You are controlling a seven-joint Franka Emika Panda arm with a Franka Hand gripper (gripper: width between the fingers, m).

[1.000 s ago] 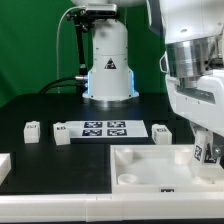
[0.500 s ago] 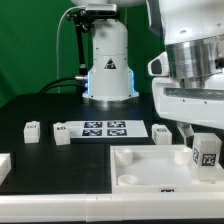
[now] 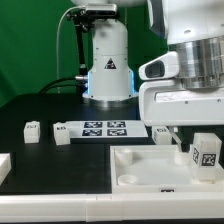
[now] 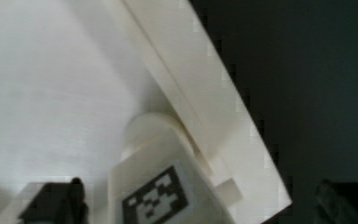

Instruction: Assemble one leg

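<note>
Across the upper right of the exterior view, the white arm (image 3: 190, 70) fills the frame, reaching down over the right side of the table (image 3: 40, 105). Below it, at the lower centre and right, lies the large white tray (image 3: 160, 168). The marker board (image 3: 102, 128) lies flat at mid-frame behind the tray. The leg (image 3: 207, 152) stands upright at the tray's near right corner, its tag facing the camera. A left block (image 3: 32, 131), a middle block (image 3: 62, 135) just beside the board's left end, and a right block (image 3: 160, 132) near its right end rest on the table. In the wrist view the gripper (image 4: 199, 203) has its jaws wide, the dark fingertips (image 4: 55, 200) well apart with the leg between them, touching neither.
</note>
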